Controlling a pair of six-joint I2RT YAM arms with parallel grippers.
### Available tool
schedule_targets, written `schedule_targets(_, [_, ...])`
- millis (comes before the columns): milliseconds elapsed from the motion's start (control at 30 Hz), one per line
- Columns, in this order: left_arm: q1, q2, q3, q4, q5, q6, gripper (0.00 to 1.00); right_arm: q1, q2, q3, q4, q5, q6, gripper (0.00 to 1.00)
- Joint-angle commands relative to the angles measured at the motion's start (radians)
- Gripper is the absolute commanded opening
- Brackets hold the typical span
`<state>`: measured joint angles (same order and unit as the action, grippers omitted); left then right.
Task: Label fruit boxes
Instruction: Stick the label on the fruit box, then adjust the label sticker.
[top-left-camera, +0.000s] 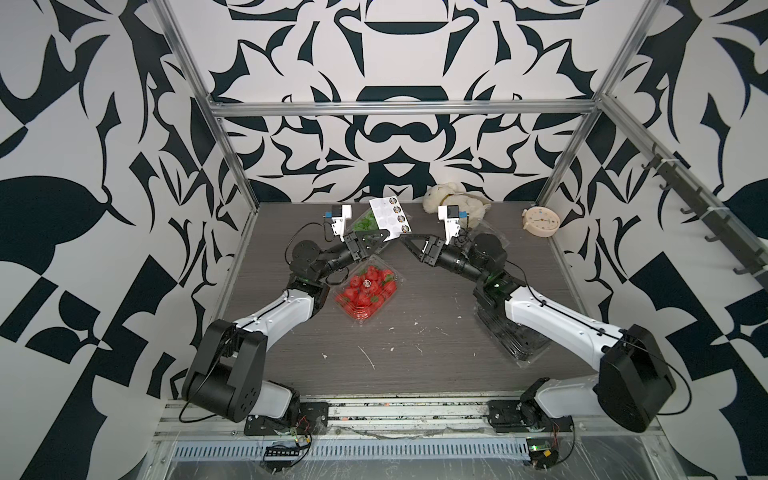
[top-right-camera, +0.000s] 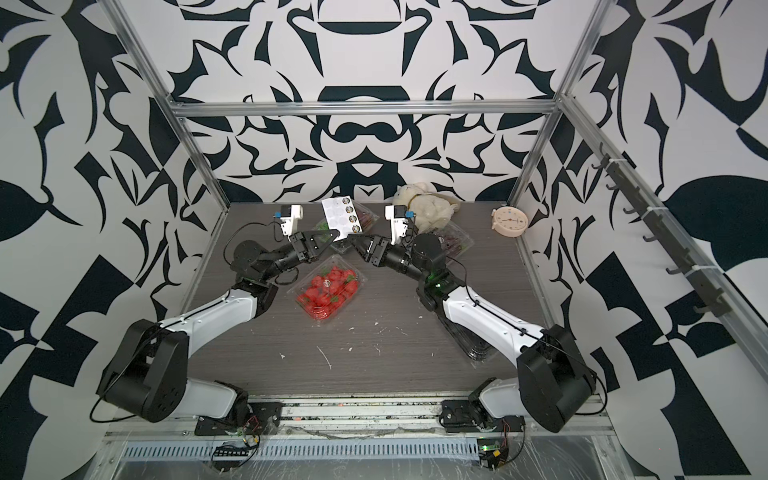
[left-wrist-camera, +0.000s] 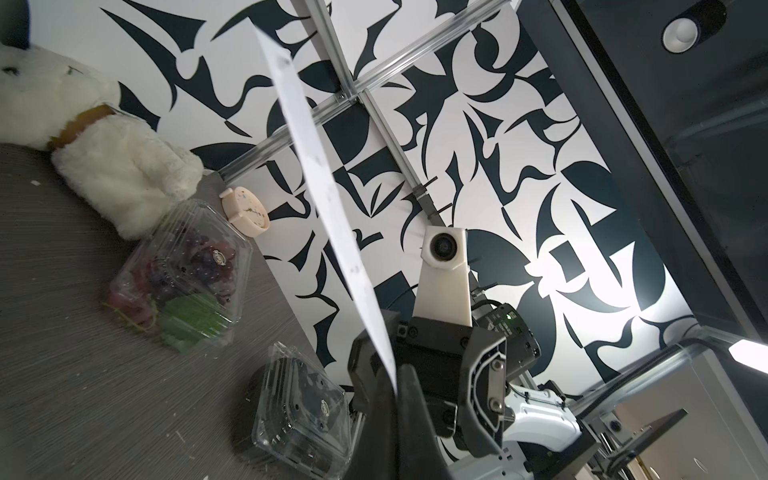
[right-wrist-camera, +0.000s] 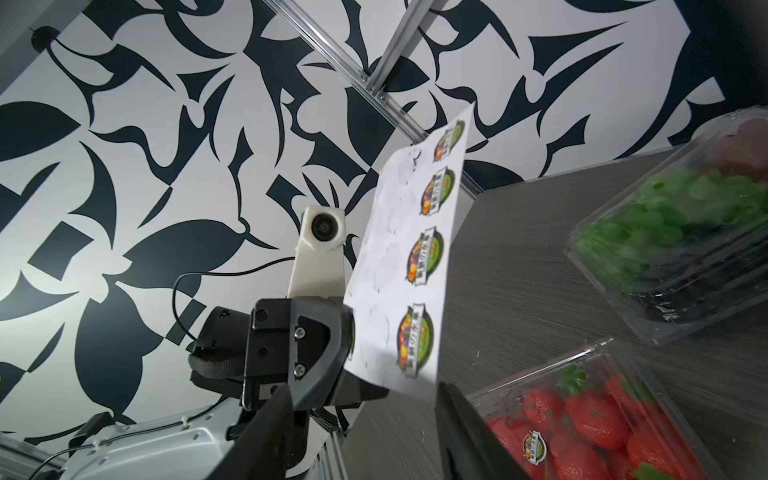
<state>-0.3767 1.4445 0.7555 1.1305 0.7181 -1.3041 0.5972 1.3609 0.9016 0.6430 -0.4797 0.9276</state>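
Grey table (top-left-camera: 415, 324); left tool (top-left-camera: 380, 240) pinches sticker sheet (top-left-camera: 388, 214); right tool (top-left-camera: 405, 245) parted.

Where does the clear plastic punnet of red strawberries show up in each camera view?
Both top views: the clear plastic punnet of red strawberries lies on the grey table, just left of centre.
Left wrist: not in it.
Right wrist: in view, close beside the sheet.
Shared landmark: the white sticker sheet of round labels, seen in all four.
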Motion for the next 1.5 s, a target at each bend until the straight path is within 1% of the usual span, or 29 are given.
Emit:
schedule_targets(0, [-0.012,0.020,0.042,0.115,0.023,-0.039,0.00,-0.003,-0.036,0.007,0.090,-0.020,0.027,0.59])
schedule_targets(67, [-0.021,0.025,0.050,0.116,0.025,-0.038,0.00,-0.008,-0.032,0.009,0.094,-0.016,0.033,0.58])
schedule_targets(100, [-0.026,0.027,0.051,0.116,0.026,-0.035,0.00,-0.009,-0.028,0.010,0.101,-0.016,0.036,0.55])
schedule_targets(167, [-0.031,0.031,0.055,0.118,0.026,-0.034,0.00,-0.011,-0.022,0.014,0.113,-0.016,0.042,0.52])
schedule_targets(200, [-0.034,0.031,0.057,0.119,0.030,-0.035,0.00,-0.010,-0.020,0.018,0.117,-0.016,0.043,0.50])
schedule_targets(267, [-0.037,0.033,0.059,0.120,0.031,-0.035,0.00,-0.013,-0.012,0.023,0.125,-0.017,0.050,0.42])
schedule_targets(400, [-0.039,0.031,0.059,0.118,0.037,-0.029,0.00,-0.016,0.003,0.031,0.148,-0.026,0.065,0.37])
schedule_targets(467, [-0.039,0.032,0.059,0.119,0.039,-0.030,0.00,-0.016,0.011,0.035,0.156,-0.034,0.074,0.33])
schedule_targets(567, [-0.041,0.034,0.063,0.120,0.046,-0.028,0.00,-0.016,0.021,0.041,0.164,-0.043,0.080,0.28])
schedule_targets(633, [-0.042,0.037,0.064,0.123,0.046,-0.028,0.00,-0.016,0.025,0.046,0.165,-0.051,0.083,0.27])
schedule_targets(700, [-0.044,0.039,0.064,0.124,0.051,-0.028,0.00,-0.017,0.029,0.052,0.167,-0.056,0.083,0.23])
schedule_targets(800, [-0.045,0.039,0.065,0.129,0.057,-0.029,0.00,-0.017,0.034,0.057,0.167,-0.062,0.085,0.20])
schedule_targets(967, [-0.046,0.040,0.065,0.127,0.062,-0.029,0.00,-0.017,0.041,0.064,0.176,-0.069,0.093,0.19])
schedule_targets(1067, [-0.047,0.038,0.065,0.127,0.064,-0.029,0.00,-0.016,0.041,0.066,0.176,-0.073,0.092,0.17])
schedule_targets(1233, [-0.047,0.037,0.063,0.127,0.065,-0.030,0.00,-0.017,0.043,0.069,0.176,-0.074,0.094,0.09])
schedule_targets(1333, [-0.047,0.034,0.059,0.127,0.066,-0.028,0.00,-0.017,0.043,0.068,0.173,-0.075,0.093,0.00])
schedule_targets(1400, [-0.047,0.033,0.058,0.127,0.064,-0.029,0.00,-0.017,0.043,0.068,0.170,-0.077,0.090,0.00])
schedule_targets(1433, [-0.047,0.033,0.057,0.127,0.062,-0.030,0.04,-0.017,0.042,0.067,0.171,-0.077,0.089,0.00])
schedule_targets(1467, [-0.045,0.031,0.057,0.127,0.062,-0.030,0.12,-0.017,0.039,0.065,0.172,-0.077,0.086,0.00])
